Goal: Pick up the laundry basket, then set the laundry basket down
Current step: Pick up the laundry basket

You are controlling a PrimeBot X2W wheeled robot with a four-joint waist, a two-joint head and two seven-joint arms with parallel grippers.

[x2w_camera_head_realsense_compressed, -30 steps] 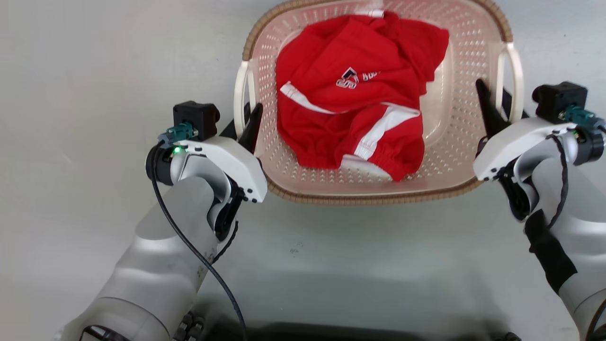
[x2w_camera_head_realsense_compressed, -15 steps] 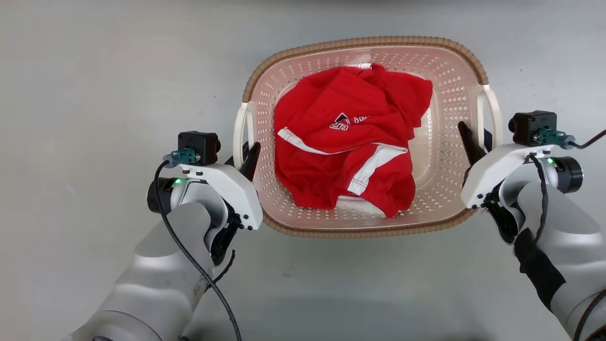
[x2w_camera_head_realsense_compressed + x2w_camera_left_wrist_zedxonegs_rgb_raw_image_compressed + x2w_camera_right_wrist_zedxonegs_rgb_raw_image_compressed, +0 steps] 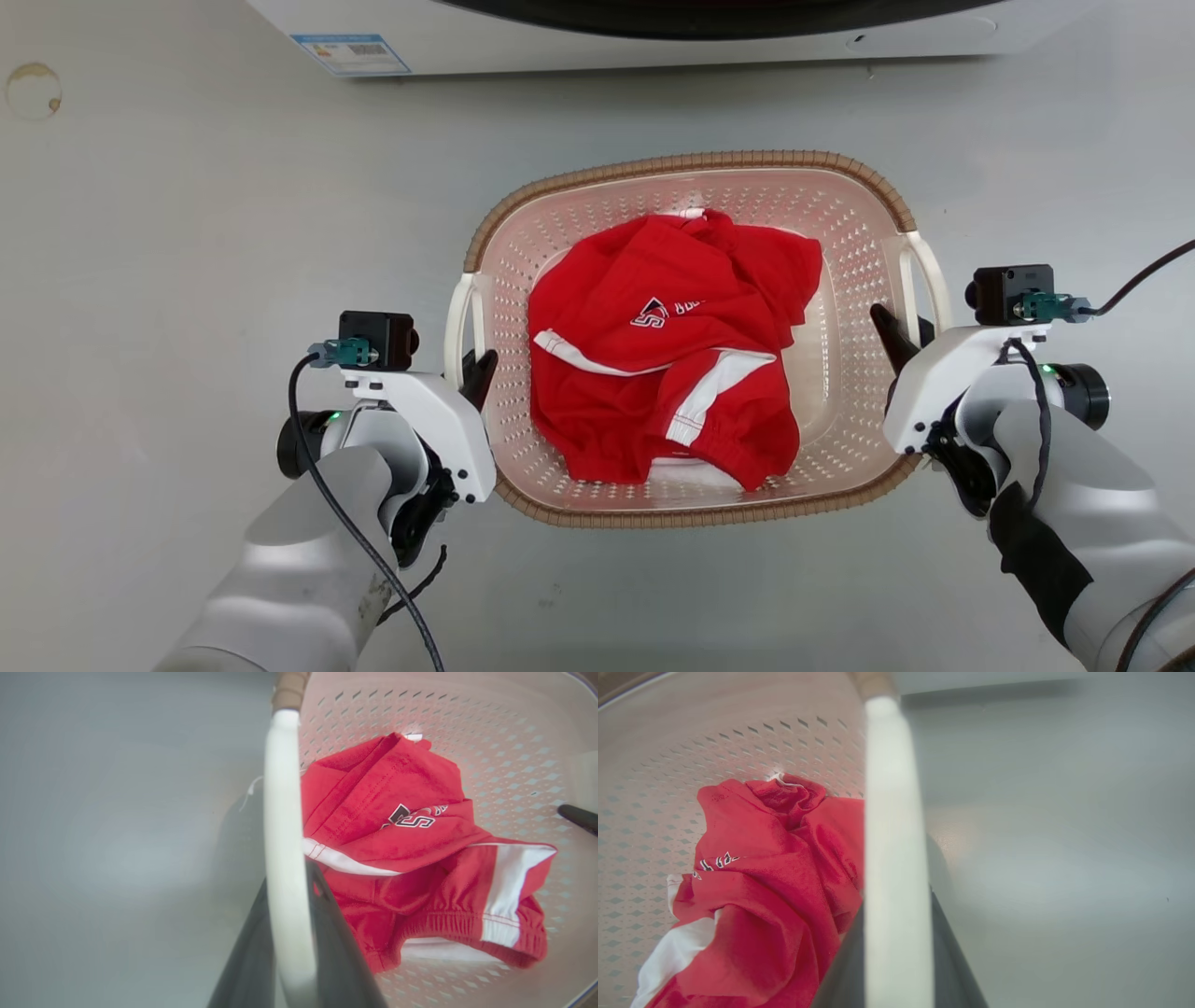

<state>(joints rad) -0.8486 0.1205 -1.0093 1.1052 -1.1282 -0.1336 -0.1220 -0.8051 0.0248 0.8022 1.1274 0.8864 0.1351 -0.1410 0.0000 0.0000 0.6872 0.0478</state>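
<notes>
Both jaws tight on the white side handles (image 3: pixel 455 317) of the laundry basket (image 3: pixel 691 166).

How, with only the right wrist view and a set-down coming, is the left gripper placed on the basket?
Observer: The left gripper is shut on the laundry basket, one dark finger on each side of its left white handle.
Operator: Good. What lies beyond the basket's far side?
Observer: A white washing machine stands past the far rim, with a strip of grey floor between the two.
</notes>
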